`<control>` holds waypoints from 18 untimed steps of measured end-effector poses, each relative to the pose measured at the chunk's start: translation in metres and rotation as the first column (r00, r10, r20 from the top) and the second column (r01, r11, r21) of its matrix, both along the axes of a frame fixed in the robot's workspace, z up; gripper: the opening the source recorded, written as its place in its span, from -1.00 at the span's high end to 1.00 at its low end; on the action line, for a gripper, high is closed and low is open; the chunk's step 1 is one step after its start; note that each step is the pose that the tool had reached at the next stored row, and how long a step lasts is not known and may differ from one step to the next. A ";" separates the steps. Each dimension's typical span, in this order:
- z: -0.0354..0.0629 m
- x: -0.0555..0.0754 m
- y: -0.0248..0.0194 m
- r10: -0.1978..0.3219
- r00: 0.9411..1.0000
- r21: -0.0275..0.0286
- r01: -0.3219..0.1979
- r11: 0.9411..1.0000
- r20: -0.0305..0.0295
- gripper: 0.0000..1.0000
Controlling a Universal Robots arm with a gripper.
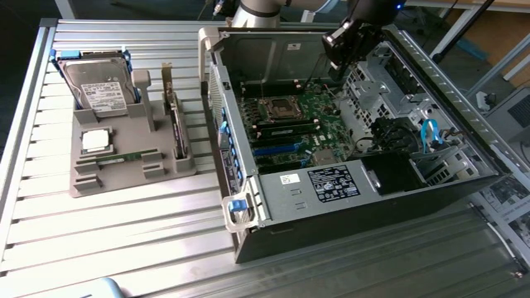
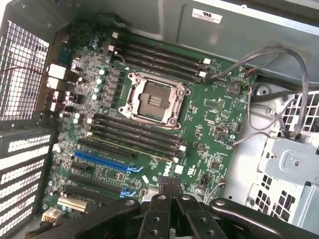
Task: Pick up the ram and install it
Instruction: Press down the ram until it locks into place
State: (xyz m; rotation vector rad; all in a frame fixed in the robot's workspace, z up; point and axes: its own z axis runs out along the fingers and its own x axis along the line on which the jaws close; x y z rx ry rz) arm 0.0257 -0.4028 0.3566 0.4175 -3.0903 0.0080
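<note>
The ram (image 1: 124, 159), a thin green stick, lies flat in a slot of the grey holder tray (image 1: 87, 183), near the tray's front edge, just below the square silver processor chip (image 1: 96, 140). The tray sits on the slatted metal table (image 1: 124, 242) toward the exterior view's left, and a hard drive (image 1: 99, 90) with a white label stands at its rear. Just beside the tray, toward the exterior view's right, the open computer case (image 1: 273, 217) lies on its side with the green motherboard (image 2: 209, 109) exposed.

The gripper (image 1: 341, 38) hangs over the rear of the open case, well apart from the ram. In the wrist view its black fingers (image 2: 172, 191) are pressed together with nothing between them, above the motherboard's empty processor socket (image 2: 152, 99) and the rows of black memory slots (image 2: 134, 134).
</note>
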 end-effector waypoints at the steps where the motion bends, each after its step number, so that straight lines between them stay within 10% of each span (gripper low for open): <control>1: 0.0000 0.000 0.0000 -0.007 1.000 0.000 0.007 1.000 0.000 0.79; 18: -0.0006 0.000 0.0000 -0.125 0.992 0.000 0.125 0.992 0.000 0.79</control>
